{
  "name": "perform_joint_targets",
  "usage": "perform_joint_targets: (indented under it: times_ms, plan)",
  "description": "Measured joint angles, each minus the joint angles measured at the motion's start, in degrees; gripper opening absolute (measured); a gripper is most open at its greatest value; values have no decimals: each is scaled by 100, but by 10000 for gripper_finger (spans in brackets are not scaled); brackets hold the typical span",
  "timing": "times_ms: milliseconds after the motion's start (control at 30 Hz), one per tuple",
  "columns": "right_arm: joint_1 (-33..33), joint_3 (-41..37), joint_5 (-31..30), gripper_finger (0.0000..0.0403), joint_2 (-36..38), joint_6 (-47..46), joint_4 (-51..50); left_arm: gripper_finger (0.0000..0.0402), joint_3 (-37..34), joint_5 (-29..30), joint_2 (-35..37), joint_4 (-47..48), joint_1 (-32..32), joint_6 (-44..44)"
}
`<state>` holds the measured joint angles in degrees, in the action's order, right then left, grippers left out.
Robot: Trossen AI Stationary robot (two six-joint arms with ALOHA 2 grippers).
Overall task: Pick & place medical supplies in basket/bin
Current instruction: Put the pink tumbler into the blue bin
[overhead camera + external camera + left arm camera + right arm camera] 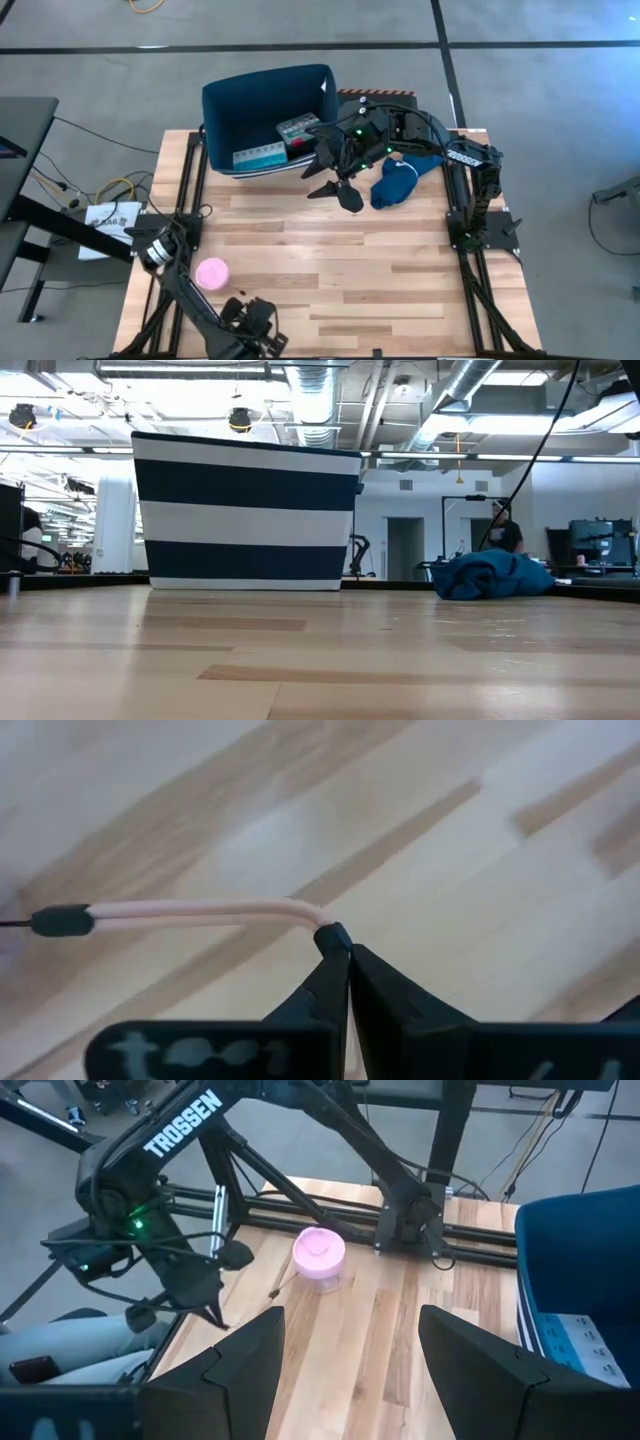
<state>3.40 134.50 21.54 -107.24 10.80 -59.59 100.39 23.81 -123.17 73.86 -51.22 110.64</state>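
My left gripper (348,955) is near the table's near-left corner (252,312), shut on a thin pale-pink doubled cord with dark end pieces. A small clear container with a round pink lid stands upright on the table close by (319,1255). The navy bin (265,115), striped navy and white outside (245,510), stands at the far edge. In it lie a teal box (258,156) and another box (298,130). My right gripper (340,190) hangs open above the table, in front of the bin (350,1345). My left gripper pinches one end of the cord (322,928) between the very tips of its two fingers. The cord juts out sideways across the fingers, bending slightly at the held end. Whether its free end touches the table I cannot tell.
A bundle of blue cloth (395,185) (495,575) lies at the far right, beside the bin. Black frame rails (190,190) run along both sides of the wooden table. Bare tabletop lies between the pink-lidded container and the bin.
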Motion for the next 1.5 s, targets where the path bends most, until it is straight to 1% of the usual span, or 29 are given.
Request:
perform_joint_targets:
  times_ms: [167, 200, 300, 367, 400, 467, 500, 600, 667, 767, 833, 867, 933, 1033, 1100, 1233, 1300, 1400, 1500]
  plan:
    - [0, 0, 0, 225, 0, -28, -113, 0, -120, 270, -1, -57, 118, -42]
    - [0, 0, 0, 225, 0, -12, -177, 0, -140, 467, -1, -46, 130, -42]
    - [3, 0, -30, 225, 0, 219, -284, 0, -129, 1398, -1, 131, 222, -40]
    - [49, -4, -87, 225, 38, 256, -332, 0, 5, 1963, -1, 597, 314, -36]
    - [77, -9, -83, 225, 64, 259, -370, 0, 90, 2165, 6, 892, 366, -38]
    - [130, -7, -75, 225, 170, 261, -356, 0, 286, 2390, 12, 1524, 487, -42]
    - [168, -9, -83, 225, 245, 263, -435, 0, 386, 2516, 12, 1652, 564, -47]
    - [238, 2, -79, 225, 482, 262, -490, 0, 461, 3208, 221, 1563, 807, -805]
    - [279, 1, -80, 225, 623, 230, -544, 0, 556, 3530, 414, 1611, 1005, -1147]
    - [345, 0, -70, 225, 869, 132, -673, 0, 569, 3855, 663, 1624, 1265, -1593]
    - [353, 0, -83, 225, 1034, 125, -875, 0, 567, 3945, 817, 1609, 1409, -1915]
    - [354, 2, -84, 225, 1096, 127, -939, 0, 569, 3868, 887, 1617, 1466, -2026]
    - [350, 0, -84, 225, 1187, 141, -1126, 0, 580, 3424, 946, 1623, 1565, -2444]
    - [348, 0, -81, 225, 1207, 165, -1335, 0, 571, 2263, 945, 1604, 1674, -3283]
    - [350, -2, -85, 225, 1188, 164, -1504, 1, 555, 1534, 948, 1584, 1733, -3546]
    - [336, -1, -87, 225, 1065, 39, -1704, 15, 516, 574, 944, 1294, 1786, -3880]
    - [282, 0, -78, 225, 965, -95, -1669, 29, 516, 142, 948, 990, 1794, -4138]
    - [254, 0, -92, 225, 840, -217, -1678, 56, 474, -288, 893, 170, 1781, -4328]
    - [200, 3, -103, 225, 749, -222, -1739, 86, 144, -781, 869, -788, 1781, -4663]
